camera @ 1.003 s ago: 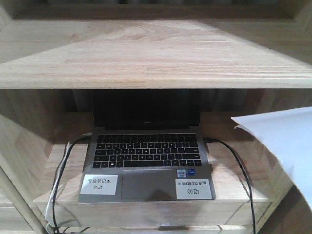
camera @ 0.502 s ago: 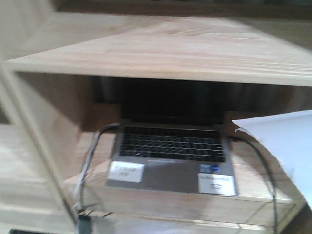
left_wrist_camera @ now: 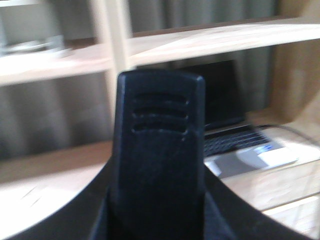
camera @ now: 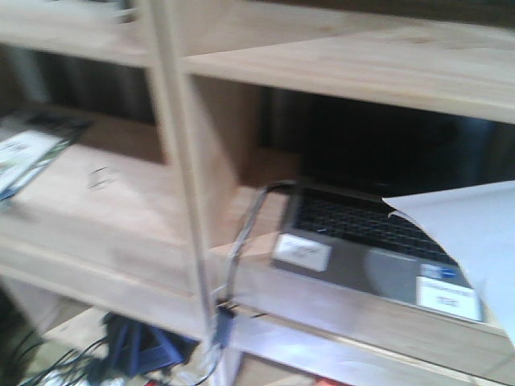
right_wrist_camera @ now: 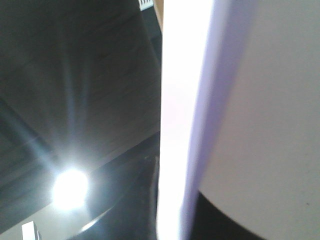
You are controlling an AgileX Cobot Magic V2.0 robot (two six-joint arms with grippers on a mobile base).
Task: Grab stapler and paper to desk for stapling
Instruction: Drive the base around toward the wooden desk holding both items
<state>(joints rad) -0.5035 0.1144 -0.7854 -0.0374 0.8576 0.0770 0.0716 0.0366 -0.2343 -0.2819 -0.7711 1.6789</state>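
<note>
While desk is unseen: bearing cannot be judged.
White paper sheet [camera: 471, 241]: edge-on, evidently pinched by right gripper.
Black ribbed stapler [left_wrist_camera: 159, 145]: upright, clamped in left gripper [left_wrist_camera: 159, 225].

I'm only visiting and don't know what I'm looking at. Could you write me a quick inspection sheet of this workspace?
Surface: wooden shelf unit; no desk seen.
Job's things: paper hangs in mid-air at the right, overlapping the laptop; the black ridged thing filling the left wrist view seems to be the stapler.
Clutter: open laptop with white labels; a blurred booklet in the next bay.
Grippers: left fingers appear to grip the stapler; right fingers are hidden behind the paper, probably holding it.
Cables: cables run from the laptop over the shelf edge to a tangle below.
Surroundings: grey curtain behind the shelves.
</note>
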